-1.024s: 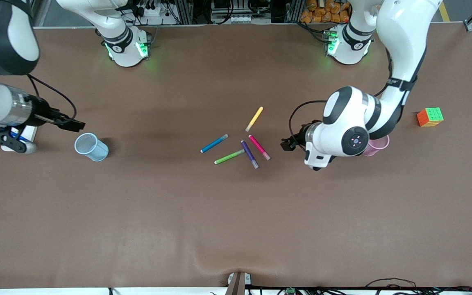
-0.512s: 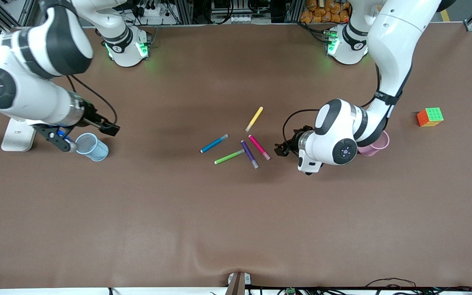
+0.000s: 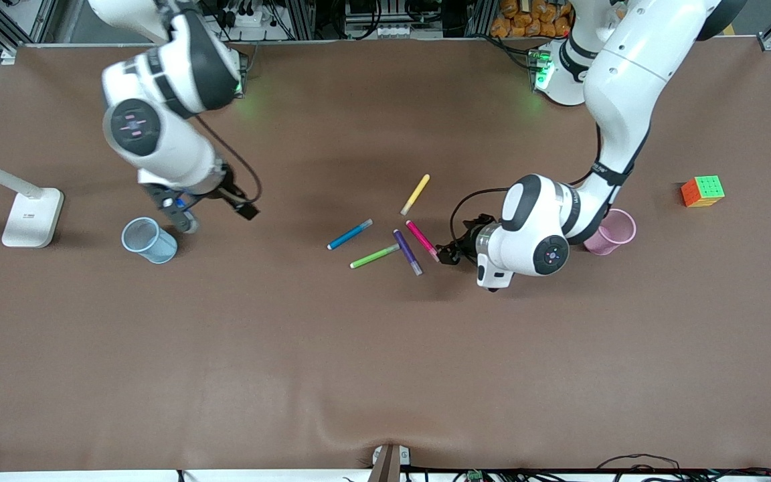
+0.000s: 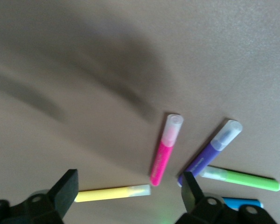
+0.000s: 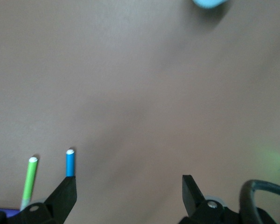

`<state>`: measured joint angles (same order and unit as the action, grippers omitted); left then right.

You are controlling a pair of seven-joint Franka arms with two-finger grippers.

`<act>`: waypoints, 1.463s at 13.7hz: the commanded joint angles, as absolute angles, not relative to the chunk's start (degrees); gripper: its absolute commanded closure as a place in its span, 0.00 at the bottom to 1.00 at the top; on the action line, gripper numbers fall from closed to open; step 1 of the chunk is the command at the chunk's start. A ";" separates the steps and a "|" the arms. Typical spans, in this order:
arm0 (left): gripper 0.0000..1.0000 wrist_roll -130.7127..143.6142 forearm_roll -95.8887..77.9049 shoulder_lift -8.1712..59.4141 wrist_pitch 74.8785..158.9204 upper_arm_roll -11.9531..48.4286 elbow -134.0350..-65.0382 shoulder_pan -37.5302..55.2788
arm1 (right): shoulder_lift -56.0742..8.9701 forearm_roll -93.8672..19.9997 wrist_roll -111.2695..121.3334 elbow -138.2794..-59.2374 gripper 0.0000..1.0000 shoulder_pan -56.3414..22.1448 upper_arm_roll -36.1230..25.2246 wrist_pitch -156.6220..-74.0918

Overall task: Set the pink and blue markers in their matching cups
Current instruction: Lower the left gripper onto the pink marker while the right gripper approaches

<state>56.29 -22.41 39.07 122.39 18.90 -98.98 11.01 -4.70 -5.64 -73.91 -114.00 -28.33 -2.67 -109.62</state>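
Both claws are wide open and hold nothing. Left gripper (image 3: pixel 450 254) hangs by the pink marker (image 3: pixel 423 240), at its four o'clock. Right gripper (image 3: pixel 183 222) hangs beside the blue cup (image 3: pixel 149 239), at its one o'clock. Blue marker (image 3: pixel 350 234) lies on the table, and the pink cup (image 3: pixel 610 231) stands at the left arm's end.

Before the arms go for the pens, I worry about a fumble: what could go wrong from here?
The pink marker lies right beside the purple pen, so the open left end effector may nudge or catch both. The pink cup sits close under the left arm's elbow and could tip. The right end effector hangs near the blue cup.
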 commanded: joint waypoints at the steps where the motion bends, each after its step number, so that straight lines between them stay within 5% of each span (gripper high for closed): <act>1: 0.17 57.22 -24.60 40.86 124.62 18.81 -97.82 12.39 | -5.00 -5.80 -78.92 -116.10 0.00 -31.37 -3.25 -112.06; 6: 0.29 58.00 -30.23 43.15 130.33 18.28 -97.65 14.85 | -11.59 -5.36 -90.42 -116.10 0.00 -37.78 -3.25 -120.65; 8: 0.44 58.71 -30.32 44.12 131.30 18.28 -96.86 14.94 | -14.66 -5.27 -94.02 -115.84 0.00 -40.76 -3.25 -124.52; 15: 0.58 59.77 -29.79 45.61 131.31 17.67 -95.98 15.65 | -22.66 -2.20 -104.83 -112.69 0.00 -44.21 -3.16 -133.14; 19: 1.00 59.15 -29.44 46.05 131.22 17.40 -96.15 15.38 | -30.49 -2.37 -110.13 -105.57 0.00 -45.26 -3.08 -133.33; 20: 1.00 59.06 -29.44 45.97 131.22 17.23 -96.15 15.29 | -31.54 -2.37 -110.13 -104.77 0.00 -45.44 -3.08 -133.42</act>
